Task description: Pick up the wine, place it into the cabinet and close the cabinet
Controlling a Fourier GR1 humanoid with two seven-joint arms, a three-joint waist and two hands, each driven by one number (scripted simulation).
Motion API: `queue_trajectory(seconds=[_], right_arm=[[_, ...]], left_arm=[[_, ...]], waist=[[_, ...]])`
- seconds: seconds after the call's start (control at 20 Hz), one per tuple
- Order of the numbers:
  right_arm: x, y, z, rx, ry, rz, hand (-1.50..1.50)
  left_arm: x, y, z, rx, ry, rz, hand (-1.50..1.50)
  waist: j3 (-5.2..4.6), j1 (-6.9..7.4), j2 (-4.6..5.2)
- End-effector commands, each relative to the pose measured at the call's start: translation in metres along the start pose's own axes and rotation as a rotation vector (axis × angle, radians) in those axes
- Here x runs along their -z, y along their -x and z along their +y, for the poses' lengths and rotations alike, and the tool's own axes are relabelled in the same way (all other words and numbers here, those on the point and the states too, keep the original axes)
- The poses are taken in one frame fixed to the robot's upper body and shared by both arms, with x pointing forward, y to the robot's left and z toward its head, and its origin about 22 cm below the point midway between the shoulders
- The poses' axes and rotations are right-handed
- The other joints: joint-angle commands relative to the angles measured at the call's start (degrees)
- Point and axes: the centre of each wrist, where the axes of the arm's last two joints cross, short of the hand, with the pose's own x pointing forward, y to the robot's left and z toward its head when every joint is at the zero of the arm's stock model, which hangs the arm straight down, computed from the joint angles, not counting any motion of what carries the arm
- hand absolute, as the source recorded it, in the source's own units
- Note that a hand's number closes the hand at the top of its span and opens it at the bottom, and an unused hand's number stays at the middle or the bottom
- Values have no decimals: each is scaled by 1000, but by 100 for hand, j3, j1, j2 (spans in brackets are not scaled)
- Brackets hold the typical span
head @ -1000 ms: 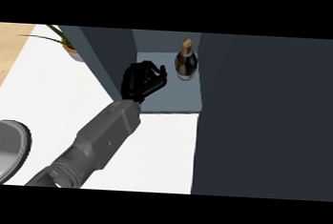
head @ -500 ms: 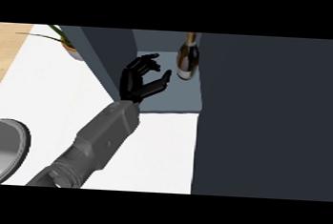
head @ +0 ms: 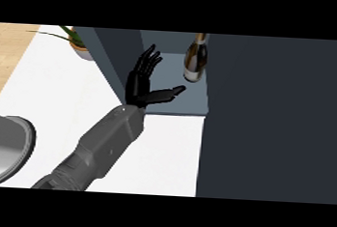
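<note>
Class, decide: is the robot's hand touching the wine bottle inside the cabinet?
Apart. The head view shows a strip of cabinet floor between the open left hand and the upright wine bottle.

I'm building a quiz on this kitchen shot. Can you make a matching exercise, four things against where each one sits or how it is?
Things:
1. wine bottle
2. left hand
3. potted plant
4. metal bowl

Places or states:
A. counter's far left corner
B. upright inside the cabinet
C. at the view's left edge
D. open, apart from the bottle

Pairs: 1-B, 2-D, 3-A, 4-C
</note>
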Motion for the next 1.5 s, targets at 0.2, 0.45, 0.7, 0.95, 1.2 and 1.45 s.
queue_trajectory(seconds=[0.2, 0.45, 0.7, 0.95, 1.2, 1.45], right_arm=[[-6, -15, 14, 2, 4, 0, -150], [-8, -9, 8, 1, 17, 12, -150], [4, -10, 12, 6, 20, 5, -150], [-5, -26, 19, 15, -8, -10, -150], [17, -16, 15, -25, -12, -4, -150], [5, -4, 3, -131, -158, 59, 150]], left_arm=[[-11, -12, 18, 29, 44, -47, -150], [-36, -34, -3, -1, 144, -17, -150], [-71, -68, 11, -57, 233, 19, -150], [-104, -104, 9, -47, 217, 18, -150], [-143, -133, 24, -66, 231, 1, -150], [-148, -158, 36, -49, 197, -29, -150]], waist=[[63, 255, -154], [67, 293, -166], [65, 308, -141], [63, 186, -117], [62, 199, -100], [63, 208, -99]])
